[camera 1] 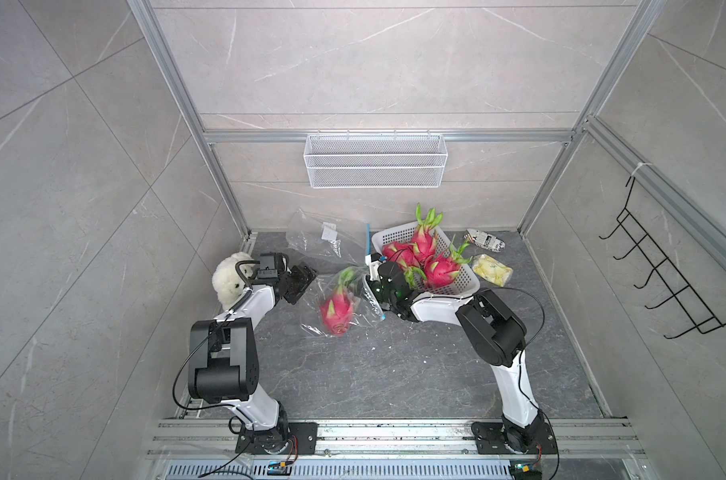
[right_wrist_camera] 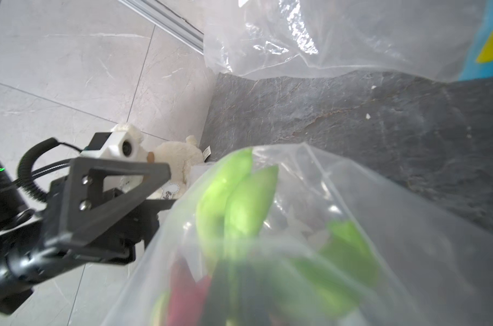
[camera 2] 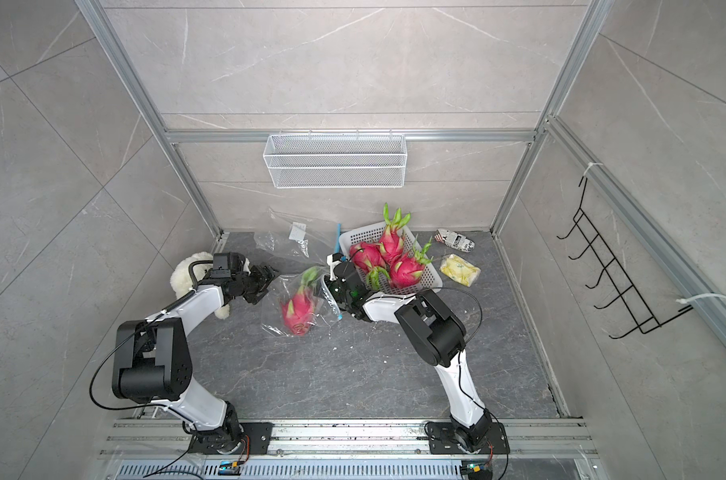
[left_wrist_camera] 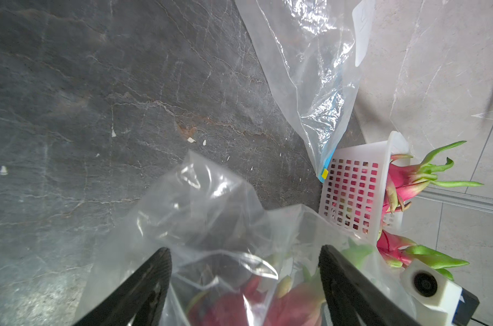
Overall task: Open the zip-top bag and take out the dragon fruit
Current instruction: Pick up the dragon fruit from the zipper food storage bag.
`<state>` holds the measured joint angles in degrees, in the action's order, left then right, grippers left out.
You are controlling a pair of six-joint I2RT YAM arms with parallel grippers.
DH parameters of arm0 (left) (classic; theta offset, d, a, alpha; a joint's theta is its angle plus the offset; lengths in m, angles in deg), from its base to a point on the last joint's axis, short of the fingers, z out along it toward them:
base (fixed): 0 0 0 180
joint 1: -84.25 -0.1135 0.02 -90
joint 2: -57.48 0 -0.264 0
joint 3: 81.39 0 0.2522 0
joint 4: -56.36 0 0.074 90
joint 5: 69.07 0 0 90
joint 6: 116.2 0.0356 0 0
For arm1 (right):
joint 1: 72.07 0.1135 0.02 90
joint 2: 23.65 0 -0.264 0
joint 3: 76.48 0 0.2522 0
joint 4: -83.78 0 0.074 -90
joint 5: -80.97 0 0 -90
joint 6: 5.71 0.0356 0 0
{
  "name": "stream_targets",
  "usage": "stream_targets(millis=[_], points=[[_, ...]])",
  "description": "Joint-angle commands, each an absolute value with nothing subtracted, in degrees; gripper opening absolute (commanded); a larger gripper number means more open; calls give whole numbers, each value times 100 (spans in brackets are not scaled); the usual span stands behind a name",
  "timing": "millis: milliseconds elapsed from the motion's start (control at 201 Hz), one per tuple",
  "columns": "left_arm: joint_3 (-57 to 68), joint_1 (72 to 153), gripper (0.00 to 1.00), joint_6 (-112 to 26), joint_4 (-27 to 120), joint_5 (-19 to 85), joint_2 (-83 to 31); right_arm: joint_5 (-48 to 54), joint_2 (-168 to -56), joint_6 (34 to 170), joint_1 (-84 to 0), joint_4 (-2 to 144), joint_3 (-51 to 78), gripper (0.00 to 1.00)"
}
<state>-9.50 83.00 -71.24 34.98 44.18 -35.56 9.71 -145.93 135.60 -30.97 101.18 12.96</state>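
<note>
1. White basket (camera 1: pixel 448 289) – three dragon fruits (camera 1: pixel 423 243) lie in it.
2. Zip-top bag (camera 1: pixel 311 324) – one dragon fruit (camera 1: pixel 336 311) inside, on the table (camera 1: pixel 394 374) just beside the basket.
3. My right pincer (camera 1: pixel 370 289) is pressed together on the bag's rim; my left pincer (left_wrist_camera: pixel 243 249) is spread, near the bag's other side.

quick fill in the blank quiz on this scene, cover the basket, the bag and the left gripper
1. The white basket holds ___ dragon fruits.
2. Inside the zip-top bag on the table lies ___ dragon fruit.
3. The left gripper is beside that bag with its jaws ___.

Missing words: three; one; open
</note>
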Motion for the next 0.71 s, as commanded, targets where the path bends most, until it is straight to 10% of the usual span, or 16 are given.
stream_targets(millis=[0,473,702], points=[[-1109,8285,88,-7408,4073,4869,-3329,1269,-14186,13096,-3245,10619,1014,0],[-1515,8303,85,-7710,4876,6101,-3492,1957,-14021,12938,-3586,11692,534,0],[-1205,8530,8,-8021,5350,6515,-3314,2190,-13941,12407,-3586,11252,566,0]])
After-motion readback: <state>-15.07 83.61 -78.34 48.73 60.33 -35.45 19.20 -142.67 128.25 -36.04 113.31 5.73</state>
